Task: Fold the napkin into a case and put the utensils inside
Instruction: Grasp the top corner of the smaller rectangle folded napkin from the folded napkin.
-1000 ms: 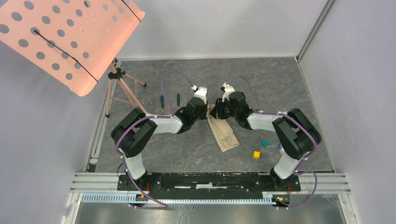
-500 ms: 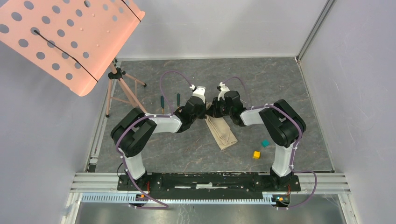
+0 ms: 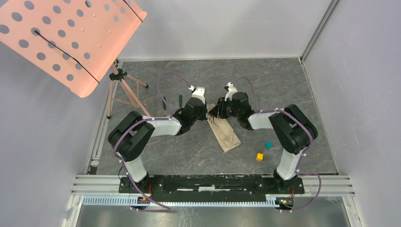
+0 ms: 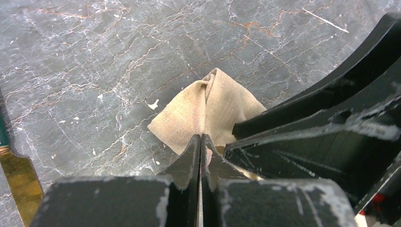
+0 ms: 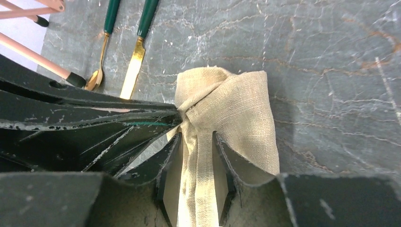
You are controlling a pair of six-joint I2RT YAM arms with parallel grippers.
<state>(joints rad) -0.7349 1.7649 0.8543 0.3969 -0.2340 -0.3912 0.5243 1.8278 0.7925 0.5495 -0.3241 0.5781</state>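
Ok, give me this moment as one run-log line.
step: folding | left gripper: shut on napkin corner | right gripper: straddling fold, grip unclear | utensils: outside, untouched

Coarse-woven matt cloth napkin (image 5: pixel 236 109), glossy gold knife (image 5: pixel 134 66), marbled tabletop (image 5: pixel 331 47)

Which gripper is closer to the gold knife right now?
Left. The left gripper, pinching the napkin, is on the gold knife side of it; the right gripper is on the napkin's other side, farther off.
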